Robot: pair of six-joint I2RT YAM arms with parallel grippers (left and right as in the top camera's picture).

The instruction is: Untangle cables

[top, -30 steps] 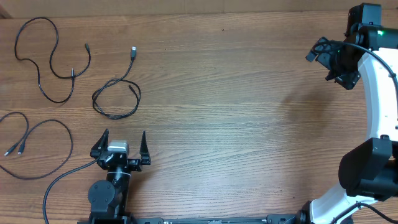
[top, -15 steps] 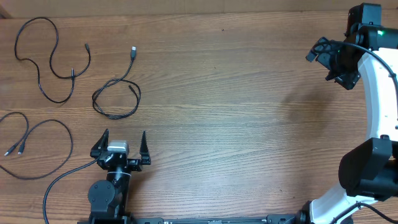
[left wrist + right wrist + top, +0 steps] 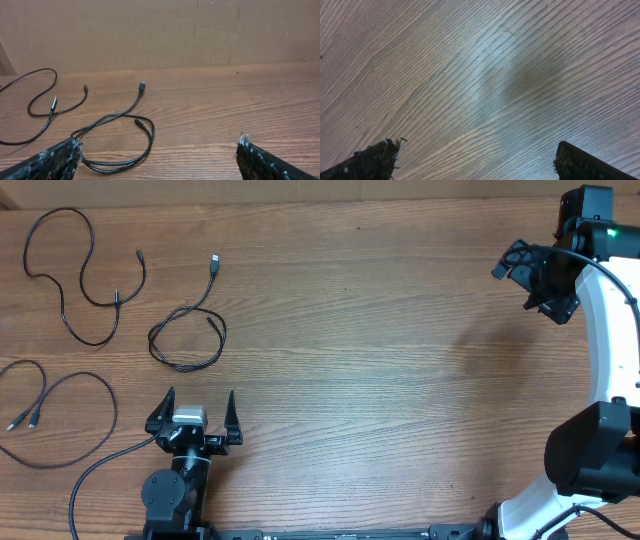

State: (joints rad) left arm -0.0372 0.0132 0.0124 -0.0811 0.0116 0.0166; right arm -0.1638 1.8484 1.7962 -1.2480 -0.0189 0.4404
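Three thin black cables lie apart from one another on the left of the wooden table. One winds at the far back left [image 3: 91, 242]. A second forms a loop [image 3: 186, 368] just ahead of my left gripper [image 3: 200, 395]. The third arcs at the left edge [image 3: 80, 374]. My left gripper is open and empty near the front edge. In its wrist view the looped cable [image 3: 151, 137] lies between and beyond the left gripper [image 3: 159, 145], touching neither finger. My right gripper [image 3: 530, 285] hangs open at the far right; the right gripper [image 3: 476, 147] has only bare wood below it.
A thicker black wire [image 3: 100, 470] runs from my left gripper's wrist toward the front left edge. A cardboard wall [image 3: 160, 30] stands behind the table. The right arm's white links [image 3: 610, 340] stretch along the right edge.
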